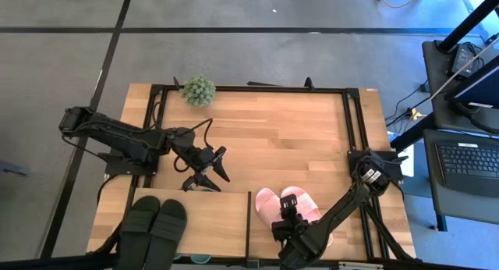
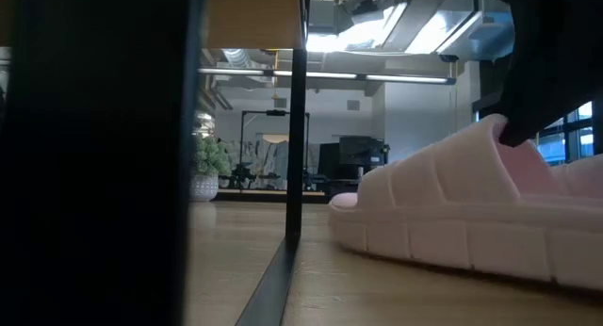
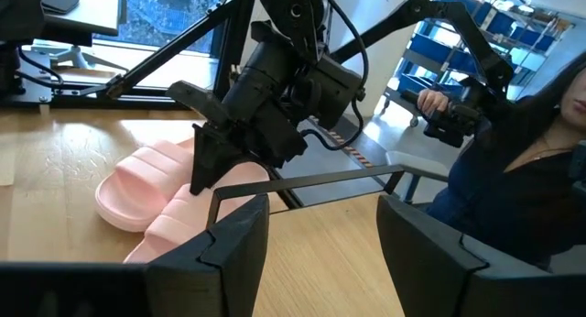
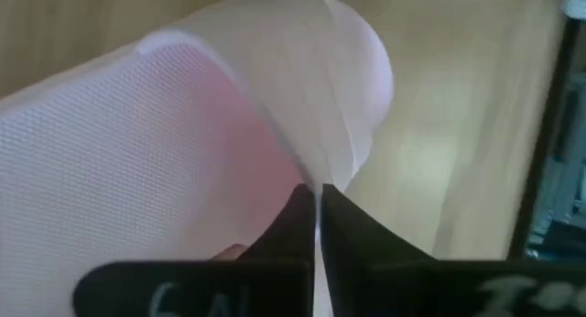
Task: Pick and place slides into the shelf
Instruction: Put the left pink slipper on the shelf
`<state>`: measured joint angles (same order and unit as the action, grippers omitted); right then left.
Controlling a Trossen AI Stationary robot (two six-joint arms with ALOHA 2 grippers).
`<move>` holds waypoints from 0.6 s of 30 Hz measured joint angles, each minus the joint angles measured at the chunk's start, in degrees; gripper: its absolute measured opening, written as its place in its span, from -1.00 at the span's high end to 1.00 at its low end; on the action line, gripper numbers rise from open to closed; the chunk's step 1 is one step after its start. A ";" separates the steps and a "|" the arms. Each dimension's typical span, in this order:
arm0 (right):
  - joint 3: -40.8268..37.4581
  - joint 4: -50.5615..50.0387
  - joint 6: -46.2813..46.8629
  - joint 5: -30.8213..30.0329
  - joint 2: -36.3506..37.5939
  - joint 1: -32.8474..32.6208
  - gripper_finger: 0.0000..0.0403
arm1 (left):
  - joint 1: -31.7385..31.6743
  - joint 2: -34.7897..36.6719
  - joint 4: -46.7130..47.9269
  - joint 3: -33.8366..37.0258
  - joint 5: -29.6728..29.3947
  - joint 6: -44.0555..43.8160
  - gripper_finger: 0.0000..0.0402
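Pink slides: our pair of light pink rubber slide sandals (image 1: 287,205) lies side by side on the pale wooden worktop (image 1: 281,137), just right of the thin black vertical divider (image 1: 249,223) at the near edge. In the low view they sit on the boards beside the low light-wood shelf, not under its top board (image 2: 254,15), so we judge they are not on the shelf yet.
Right gripper (image 1: 285,222): its fingers are pinched fully together on the edge of the wide pink strap (image 4: 275,97); the right wrist view shows the thin strap wall caught between the two dark tips.
Why that grip: we take the strap because it is the only raised, thin part; the sole is too thick and flat to pinch.
Left gripper (image 1: 209,170): hovers over bare wood near the middle of the worktop, fingers partly open and holding nothing, facing the pink pair.
Dark green slides (image 1: 154,223): a second rubber pair rests on the shelf's top board, left of the divider.
Textures: the pink sole is chunky with ribbed sides; the strap is smooth and arched, and soft enough to fold in the pinch, we judge.
Background: a small potted green plant (image 1: 198,90) stands at the far edge; a person shows beyond the worktop in the left wrist view.
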<state>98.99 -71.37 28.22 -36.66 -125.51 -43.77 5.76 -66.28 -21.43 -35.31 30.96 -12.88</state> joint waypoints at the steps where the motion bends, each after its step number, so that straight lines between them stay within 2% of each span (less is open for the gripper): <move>1: 0.22 -1.08 1.33 -0.63 0.00 0.00 0.97 | 0.00 0.00 0.00 0.00 0.00 0.00 0.03; 8: 5.39 -19.40 12.26 -4.92 0.04 -0.41 0.97 | 0.02 0.00 0.00 0.00 0.00 -3.43 0.03; 15: 5.78 -18.62 4.48 -12.36 3.73 -0.05 0.97 | 0.01 0.00 -1.78 0.01 -0.20 -9.25 0.03; 18: 5.78 -18.67 2.56 -15.30 4.64 1.22 0.97 | -0.11 0.04 -2.60 -0.07 -4.58 -15.27 0.03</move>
<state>104.77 -90.04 30.79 -51.96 -120.87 -42.55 5.65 -66.24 -24.03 -35.38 26.38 -28.15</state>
